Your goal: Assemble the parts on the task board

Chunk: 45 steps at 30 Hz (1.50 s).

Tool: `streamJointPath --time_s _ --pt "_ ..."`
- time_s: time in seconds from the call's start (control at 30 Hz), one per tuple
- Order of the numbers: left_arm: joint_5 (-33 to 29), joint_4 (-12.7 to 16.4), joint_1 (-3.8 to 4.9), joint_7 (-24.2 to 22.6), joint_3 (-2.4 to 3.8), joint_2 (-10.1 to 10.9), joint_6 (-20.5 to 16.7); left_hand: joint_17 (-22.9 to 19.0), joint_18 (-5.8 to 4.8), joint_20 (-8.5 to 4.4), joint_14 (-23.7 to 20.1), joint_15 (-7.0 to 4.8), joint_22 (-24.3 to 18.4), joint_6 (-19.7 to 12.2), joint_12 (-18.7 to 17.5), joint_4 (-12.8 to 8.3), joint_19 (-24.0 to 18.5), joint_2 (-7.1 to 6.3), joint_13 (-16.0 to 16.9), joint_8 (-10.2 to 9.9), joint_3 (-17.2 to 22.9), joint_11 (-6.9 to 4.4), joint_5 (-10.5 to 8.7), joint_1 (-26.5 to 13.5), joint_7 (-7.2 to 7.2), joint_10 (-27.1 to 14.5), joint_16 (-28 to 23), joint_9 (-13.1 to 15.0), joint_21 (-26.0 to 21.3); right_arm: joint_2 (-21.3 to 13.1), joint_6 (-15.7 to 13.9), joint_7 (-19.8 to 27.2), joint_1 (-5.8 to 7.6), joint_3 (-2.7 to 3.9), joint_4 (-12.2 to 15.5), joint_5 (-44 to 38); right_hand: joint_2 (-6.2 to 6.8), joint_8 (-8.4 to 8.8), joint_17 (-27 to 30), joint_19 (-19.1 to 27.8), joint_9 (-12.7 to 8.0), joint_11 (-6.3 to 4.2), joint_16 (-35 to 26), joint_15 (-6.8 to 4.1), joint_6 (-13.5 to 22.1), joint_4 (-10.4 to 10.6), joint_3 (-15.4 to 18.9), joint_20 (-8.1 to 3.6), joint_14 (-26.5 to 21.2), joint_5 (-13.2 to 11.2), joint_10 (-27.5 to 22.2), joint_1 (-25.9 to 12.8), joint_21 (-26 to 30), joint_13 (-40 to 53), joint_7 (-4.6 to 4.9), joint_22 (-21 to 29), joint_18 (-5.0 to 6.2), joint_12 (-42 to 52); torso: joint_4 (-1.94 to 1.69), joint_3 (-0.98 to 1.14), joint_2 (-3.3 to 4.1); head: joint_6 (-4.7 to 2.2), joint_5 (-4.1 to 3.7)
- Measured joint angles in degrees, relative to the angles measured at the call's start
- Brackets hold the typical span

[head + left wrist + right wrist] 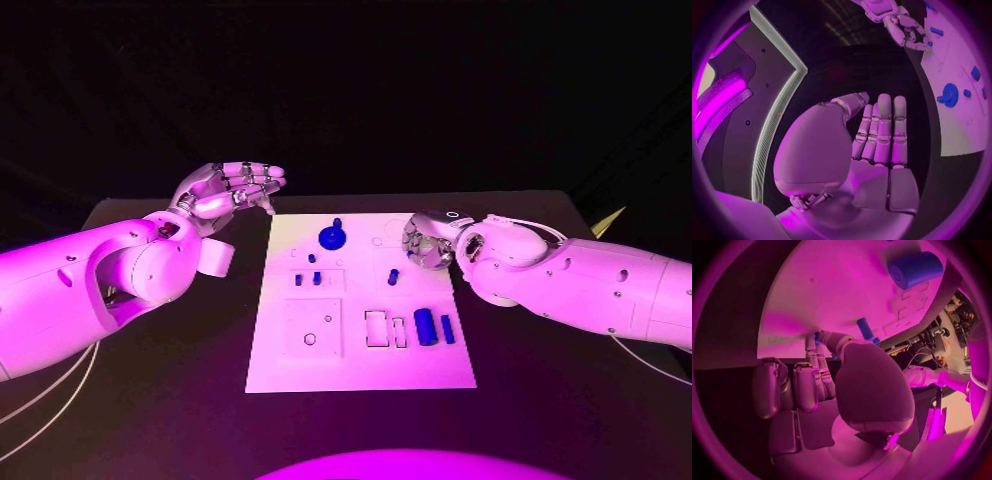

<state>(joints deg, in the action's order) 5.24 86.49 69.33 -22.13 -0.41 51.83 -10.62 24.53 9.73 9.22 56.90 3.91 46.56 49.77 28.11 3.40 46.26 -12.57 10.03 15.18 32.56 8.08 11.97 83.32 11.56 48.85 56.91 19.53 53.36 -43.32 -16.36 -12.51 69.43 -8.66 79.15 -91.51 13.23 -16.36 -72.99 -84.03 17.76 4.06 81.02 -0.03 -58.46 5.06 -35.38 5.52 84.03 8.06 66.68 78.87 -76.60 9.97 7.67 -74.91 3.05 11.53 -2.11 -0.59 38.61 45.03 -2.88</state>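
In the middle of the black bench (173, 400) lies the white rectangular task board (361, 350), its long sides running away from the robot. On it the head view shows these blue parts, all lying apart from one another: one round blue disc with a short stem (333, 236) near the far end; two small blue pegs (306, 279) side by side in a shallow square recess on the left-hand half, and a third just beyond them, nearer the disc; one small blue peg (392, 277) near the middle; and, toward the near right, one thick blue cylinder (426, 325) with one thin blue bar (449, 328) just beside it. Left of the cylinder are two pale upright rectangular outlines (376, 328), and on the near left half a square recess (312, 328) with a small oval hole; whether anything sits in these I cannot tell.

The left hand (231, 188) hovers off the board's far left corner, over the bench, fingers held straight and close together in its wrist view (879, 135), holding nothing. The right hand (428, 240) is at the board's far right edge, fingers curled down toward the surface; in its wrist view the fingertips (817, 337) meet the board's edge, with something small and blue at them, but whether it is gripped I cannot tell.
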Motion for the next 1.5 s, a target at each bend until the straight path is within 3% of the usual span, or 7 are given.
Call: streamJointPath --time_s 0.1,0.23,0.4,1.07,1.5 --pt "0.0 0.0 0.00 0.0 0.00 0.0 0.0 0.0 0.00 0.00 0.0 0.00 0.0 0.0 0.0 0.0 0.0 0.00 0.0 0.0 0.0 0.00 0.00 0.0 0.00 0.0 0.0 0.0 0.0 0.1 0.2 -0.3 -0.01 0.03 0.0 -0.6 -0.67 -0.29 -0.8 0.0 0.4 -0.20 0.6 -0.33 -0.8 -1.2 -1.2 -0.42 -0.1 -1.7 1.0 0.1 -0.7 -0.4 -0.16 0.0 0.00 -0.6 0.01 0.01 -0.02 0.07 -0.04" --pt "0.0 0.0 0.00 0.0 0.00 0.1 0.0 0.0 0.00 0.00 0.0 0.00 -0.1 0.8 0.0 -0.2 0.0 0.00 -0.2 0.7 -0.2 0.00 0.00 0.0 -0.13 0.0 0.0 0.0 0.0 0.3 0.4 -0.9 -0.09 0.06 0.2 -1.6 -0.97 -1.03 -0.9 0.0 0.9 -0.58 0.6 -0.81 -2.1 -3.1 -2.0 -0.42 0.0 -1.8 2.4 0.4 -2.7 -0.4 -0.44 0.0 0.00 -0.9 0.02 0.00 -0.02 0.13 -0.14" --pt "0.0 0.1 0.00 0.0 0.00 0.2 -0.2 0.0 0.00 0.00 0.0 0.00 -0.2 0.8 -0.6 -0.5 0.0 0.00 -0.7 0.8 -0.5 0.19 0.00 0.0 -0.20 -0.4 0.0 0.0 -0.2 0.3 0.1 -1.5 -0.24 0.03 0.4 -2.7 -1.73 -1.51 -0.5 0.0 1.6 -0.19 0.6 -1.14 -3.0 -4.9 -3.4 -0.83 -0.1 -2.6 3.1 0.7 -2.9 -0.1 -0.75 0.0 0.00 -1.1 0.02 -0.02 -0.04 0.24 -0.20" --pt "0.4 0.1 0.00 -0.6 0.01 0.6 -1.1 -0.2 0.00 0.40 -0.9 0.49 -0.3 0.1 -1.5 -1.3 -0.4 0.00 -1.7 1.3 -1.4 1.03 0.00 0.0 0.52 -3.5 0.0 -0.2 -0.7 -0.4 -5.2 -2.4 -0.88 -0.34 1.4 -3.7 -2.33 -1.50 0.1 0.0 2.1 -0.35 0.6 -1.22 -3.3 -6.1 -4.4 -0.83 0.0 -2.8 4.1 0.5 -3.4 0.2 -1.07 0.0 0.01 -1.2 0.02 0.06 -0.04 0.07 -0.10" --pt "0.4 0.0 0.01 -0.8 0.01 0.9 -1.1 -0.2 0.00 0.72 -1.5 0.72 -0.3 0.1 -1.5 -1.4 -0.7 0.00 -1.9 1.5 -1.6 1.02 0.00 0.0 0.52 -3.9 -0.2 -0.3 -0.9 -3.2 -7.5 -2.6 -0.21 -0.09 5.0 -2.1 -2.75 -1.69 0.1 0.0 2.3 -0.69 0.6 -1.21 -3.4 -6.4 -4.6 -0.83 0.0 -3.0 4.6 0.1 -3.4 0.2 -0.95 0.0 0.00 -1.5 0.04 0.02 -0.03 0.10 -0.06"
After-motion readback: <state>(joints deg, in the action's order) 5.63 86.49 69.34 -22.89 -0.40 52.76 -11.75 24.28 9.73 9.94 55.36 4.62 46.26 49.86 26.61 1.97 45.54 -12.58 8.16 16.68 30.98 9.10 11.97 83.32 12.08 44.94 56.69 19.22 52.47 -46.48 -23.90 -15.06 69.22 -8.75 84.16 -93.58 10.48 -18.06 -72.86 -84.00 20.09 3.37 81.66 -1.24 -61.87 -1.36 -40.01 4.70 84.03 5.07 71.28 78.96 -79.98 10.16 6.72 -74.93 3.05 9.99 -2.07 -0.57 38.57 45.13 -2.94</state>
